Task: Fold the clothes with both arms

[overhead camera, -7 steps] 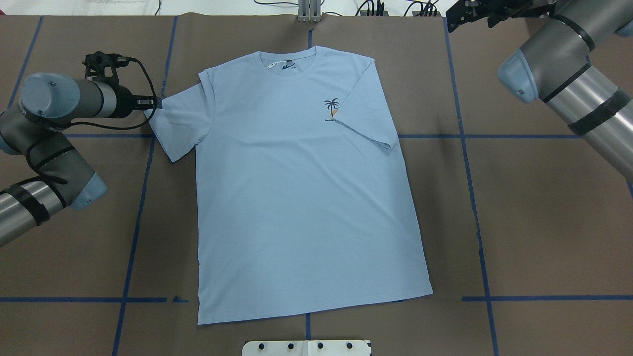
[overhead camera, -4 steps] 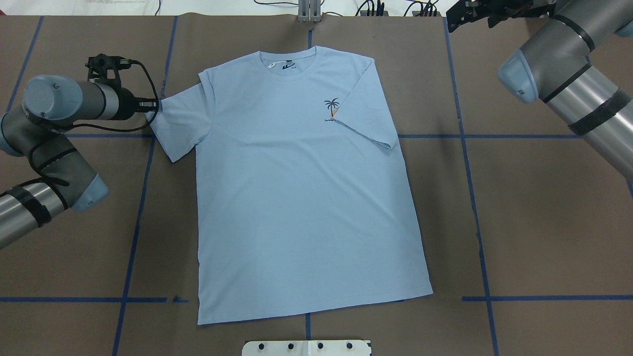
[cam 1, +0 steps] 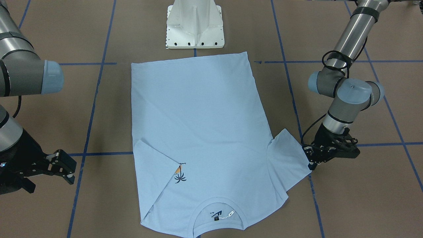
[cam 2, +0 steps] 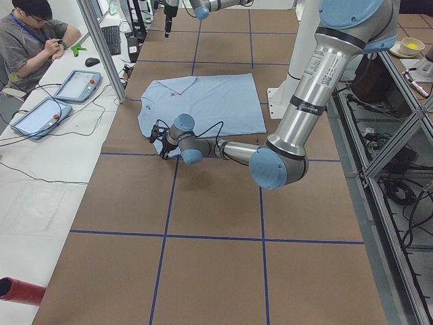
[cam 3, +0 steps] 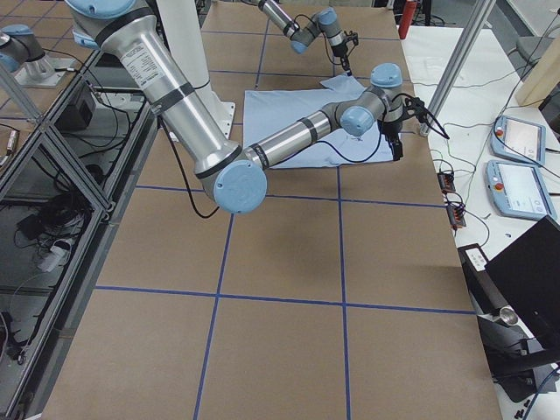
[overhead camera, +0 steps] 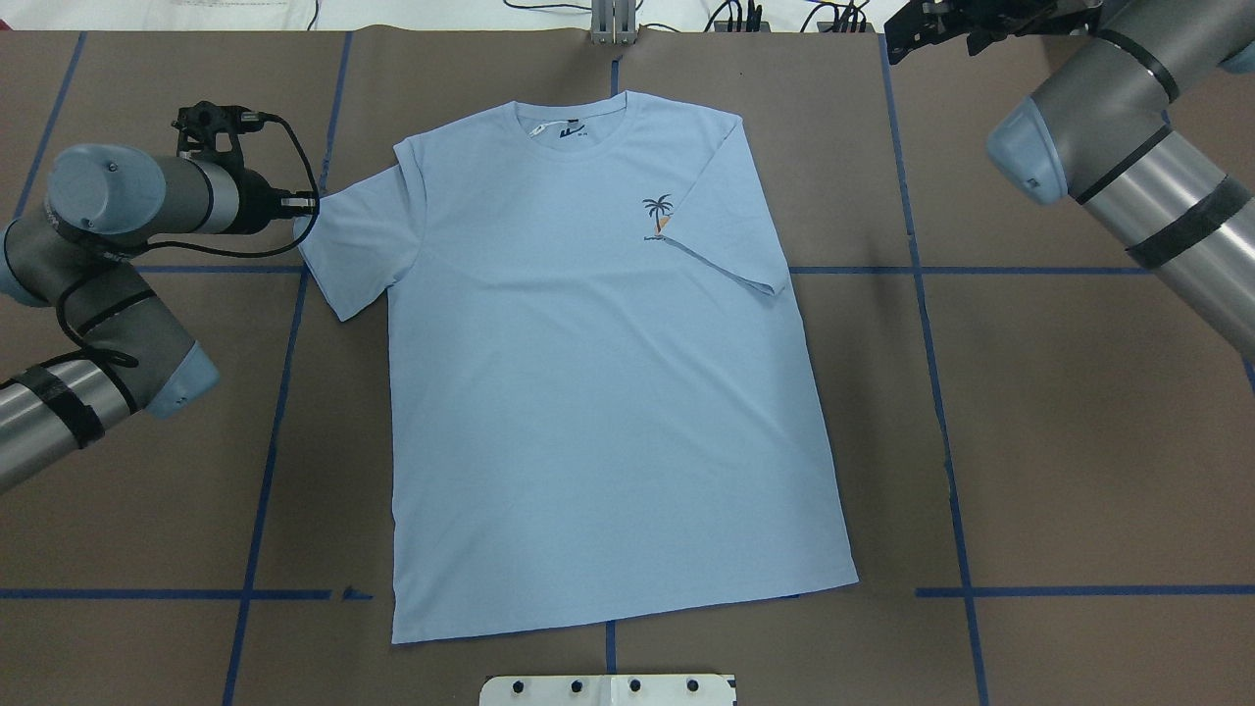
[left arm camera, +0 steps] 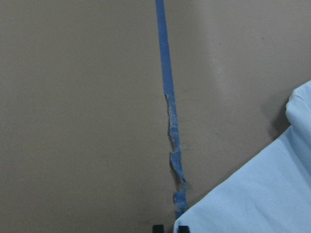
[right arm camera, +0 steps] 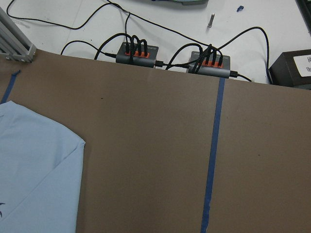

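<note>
The light blue T-shirt (overhead camera: 588,392) lies flat and face up on the brown table, collar at the far side. Its palm print (overhead camera: 659,211) is partly covered by the sleeve on my right, which is folded in over the chest. The other sleeve (overhead camera: 348,245) lies spread out. My left gripper (overhead camera: 310,205) sits low at that sleeve's outer edge. In the left wrist view its fingertips (left arm camera: 158,228) stand close together at the sleeve corner (left arm camera: 252,194). My right gripper (cam 1: 67,168) hovers open beyond the shirt's shoulder, holding nothing, off the cloth (right arm camera: 34,170).
The white pedestal base (cam 1: 195,23) stands just past the shirt's hem. Blue tape lines (overhead camera: 922,294) cross the table. Two cable hubs (right arm camera: 175,57) lie at the table's far edge. A person sits at a side desk with tablets (cam 2: 78,84).
The left arm's elbow and wrist shifted slightly, while its gripper stayed at the sleeve's edge. The shirt and the right arm have not moved.
</note>
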Controlling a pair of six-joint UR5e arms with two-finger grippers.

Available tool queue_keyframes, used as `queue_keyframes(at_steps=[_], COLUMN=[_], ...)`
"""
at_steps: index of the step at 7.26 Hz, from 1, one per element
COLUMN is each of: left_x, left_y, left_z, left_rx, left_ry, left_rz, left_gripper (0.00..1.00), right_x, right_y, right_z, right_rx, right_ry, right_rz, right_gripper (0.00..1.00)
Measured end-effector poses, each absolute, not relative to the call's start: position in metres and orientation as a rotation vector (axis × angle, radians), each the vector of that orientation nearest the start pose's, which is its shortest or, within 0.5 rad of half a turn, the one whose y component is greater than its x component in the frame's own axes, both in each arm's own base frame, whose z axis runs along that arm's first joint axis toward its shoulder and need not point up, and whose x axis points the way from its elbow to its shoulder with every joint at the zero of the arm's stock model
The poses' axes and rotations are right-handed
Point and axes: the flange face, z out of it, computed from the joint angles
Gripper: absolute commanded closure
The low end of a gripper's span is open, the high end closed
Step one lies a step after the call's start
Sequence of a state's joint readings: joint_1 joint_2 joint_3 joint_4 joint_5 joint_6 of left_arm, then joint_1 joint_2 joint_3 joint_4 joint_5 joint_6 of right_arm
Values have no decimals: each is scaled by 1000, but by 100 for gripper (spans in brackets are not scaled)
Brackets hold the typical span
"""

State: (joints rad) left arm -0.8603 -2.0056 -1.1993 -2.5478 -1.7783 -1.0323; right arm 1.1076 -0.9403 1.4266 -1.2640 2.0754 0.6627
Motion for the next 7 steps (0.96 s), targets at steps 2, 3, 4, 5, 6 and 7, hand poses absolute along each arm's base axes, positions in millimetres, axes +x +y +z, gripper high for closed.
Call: queue_keyframes(at_steps=[2,3,4,5,6,7], left_x=[386,415,448,476,499,516], left_y=[-608,-606,-603,-599,-598,-601], left_z=[431,387,343,305,282,275], left_rx=[491,438,394,355,328,320], left_ry=[924,915,902,888,868,844], left_rz=[-219,-267,-310,-345,-374,-397], left_gripper=[100,100,100,100,100,100], right_x=[-250,-251,-252,-253,-254,-255], right_y=[-690,-690,-690,-690,-689,-689], right_z=[313,313,313,313,313,313], right_rx=[399,398,398,398,397,397], right_ry=[-817,-817,-816,-816,-816,-816], right_rz=[-11,-11,-11,-12,-12,-13], right_gripper=[0,0,0,0,0,0])
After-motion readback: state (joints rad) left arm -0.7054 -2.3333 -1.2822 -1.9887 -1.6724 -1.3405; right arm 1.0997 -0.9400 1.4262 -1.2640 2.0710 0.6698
